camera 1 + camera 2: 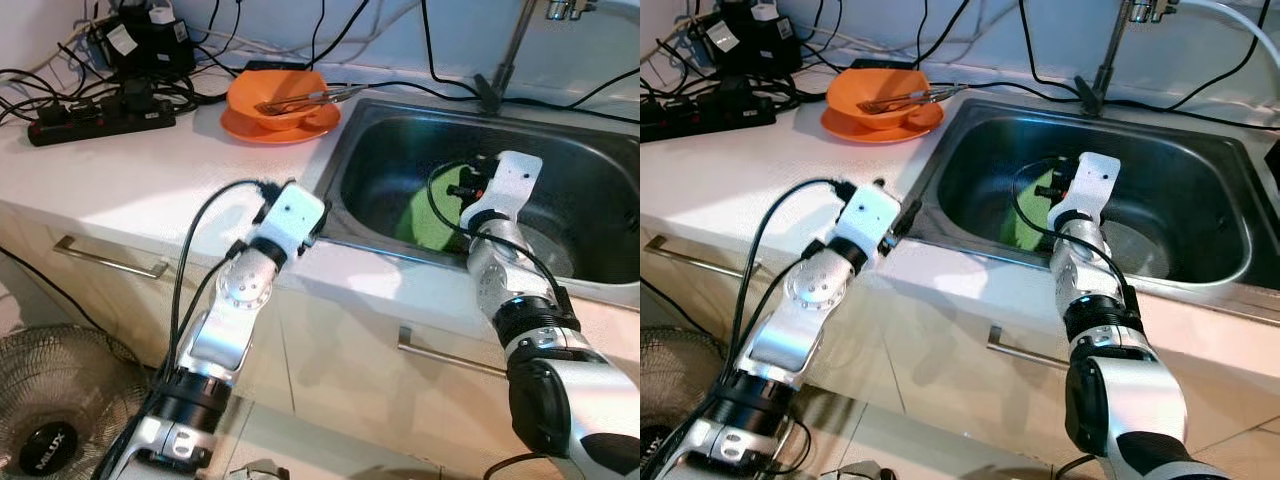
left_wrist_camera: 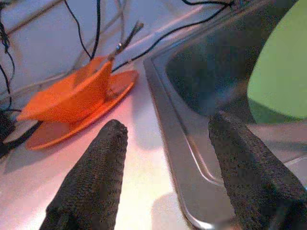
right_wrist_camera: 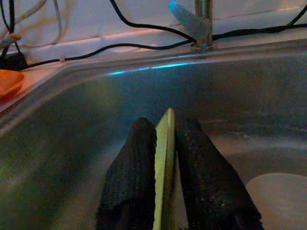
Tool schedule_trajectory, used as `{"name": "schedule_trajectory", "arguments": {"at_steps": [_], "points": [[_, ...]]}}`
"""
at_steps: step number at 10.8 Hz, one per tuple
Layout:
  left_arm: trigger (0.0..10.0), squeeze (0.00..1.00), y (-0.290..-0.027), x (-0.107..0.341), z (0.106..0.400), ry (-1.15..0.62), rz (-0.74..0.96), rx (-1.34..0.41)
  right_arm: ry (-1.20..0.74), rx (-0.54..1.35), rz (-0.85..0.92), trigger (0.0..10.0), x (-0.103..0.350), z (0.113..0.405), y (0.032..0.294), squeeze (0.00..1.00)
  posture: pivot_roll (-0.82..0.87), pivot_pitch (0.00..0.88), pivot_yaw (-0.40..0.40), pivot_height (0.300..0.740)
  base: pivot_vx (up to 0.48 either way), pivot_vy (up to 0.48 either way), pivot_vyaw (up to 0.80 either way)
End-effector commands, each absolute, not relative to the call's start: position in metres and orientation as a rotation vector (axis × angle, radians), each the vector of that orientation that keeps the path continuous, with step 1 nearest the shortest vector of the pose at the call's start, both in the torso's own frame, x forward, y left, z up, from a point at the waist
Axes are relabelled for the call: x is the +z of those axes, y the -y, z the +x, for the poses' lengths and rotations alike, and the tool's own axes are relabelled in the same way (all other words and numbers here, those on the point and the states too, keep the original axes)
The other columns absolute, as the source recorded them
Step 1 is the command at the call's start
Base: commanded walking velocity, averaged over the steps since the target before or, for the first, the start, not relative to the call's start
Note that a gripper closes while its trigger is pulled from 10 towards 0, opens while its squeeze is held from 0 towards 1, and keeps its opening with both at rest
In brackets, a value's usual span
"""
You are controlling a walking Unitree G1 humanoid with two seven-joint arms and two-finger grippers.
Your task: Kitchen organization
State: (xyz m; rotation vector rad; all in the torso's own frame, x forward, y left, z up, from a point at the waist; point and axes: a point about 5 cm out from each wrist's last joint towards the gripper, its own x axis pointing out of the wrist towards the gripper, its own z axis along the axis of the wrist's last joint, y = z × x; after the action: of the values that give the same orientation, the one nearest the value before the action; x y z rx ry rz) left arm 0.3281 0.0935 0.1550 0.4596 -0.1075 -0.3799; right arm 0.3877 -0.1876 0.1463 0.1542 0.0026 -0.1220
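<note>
Green plate (image 1: 425, 215), thin and flat, standing on edge inside the steel sink (image 1: 590, 215) toward its left side, pinched between black fingers (image 3: 132, 177). Orange bowl (image 1: 275, 100) resting on an orange plate (image 1: 285, 128), on the counter left of the sink, far side.

A lime-green plate (image 3: 165, 158) sits in the grey steel sink (image 1: 560, 150), beside an orange bowl (image 1: 275, 95) and saucer (image 1: 250, 128).

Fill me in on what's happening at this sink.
The right gripper is down in the sink, shut on the edge of a green plate held upright. The left gripper hovers open over the counter by the sink's rim. An orange bowl on a saucer with tongs sits behind.
</note>
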Motion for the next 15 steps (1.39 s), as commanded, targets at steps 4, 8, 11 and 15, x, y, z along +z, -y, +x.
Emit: {"name": "schedule_trajectory", "arguments": {"at_steps": [4, 8, 11, 15], "points": [[10.0, 0.00, -0.091, 0.152, 0.325, 0.104, 0.449, -0.386, 0.043, -0.105, 0.050, 10.0, 0.151, 0.388, 0.181, 0.00, 0.12, 0.000, 0.021, 0.740, 0.000, 0.000, 0.00], [10.0, 0.00, -0.089, 0.148, 0.323, 0.097, 0.459, -0.390, 0.112, -0.149, -0.136, 10.0, 0.157, 0.384, 0.193, 0.00, 0.11, 0.000, 0.017, 0.740, 0.000, 0.000, 0.00], [10.0, 0.00, -0.093, 0.150, 0.324, 0.128, 0.398, -0.354, 0.202, -0.103, -0.103, 10.0, 0.167, 0.383, 0.177, 0.00, 0.11, 0.000, 0.012, 0.740, 0.000, 0.000, 0.00], [10.0, 0.00, -0.127, 0.190, 0.338, 0.335, 0.251, -0.126, 0.424, 0.008, -0.027, 10.0, 0.190, 0.364, 0.147, 0.00, 0.10, 0.000, 0.014, 0.740, 0.000, 0.000, 0.00]]}}
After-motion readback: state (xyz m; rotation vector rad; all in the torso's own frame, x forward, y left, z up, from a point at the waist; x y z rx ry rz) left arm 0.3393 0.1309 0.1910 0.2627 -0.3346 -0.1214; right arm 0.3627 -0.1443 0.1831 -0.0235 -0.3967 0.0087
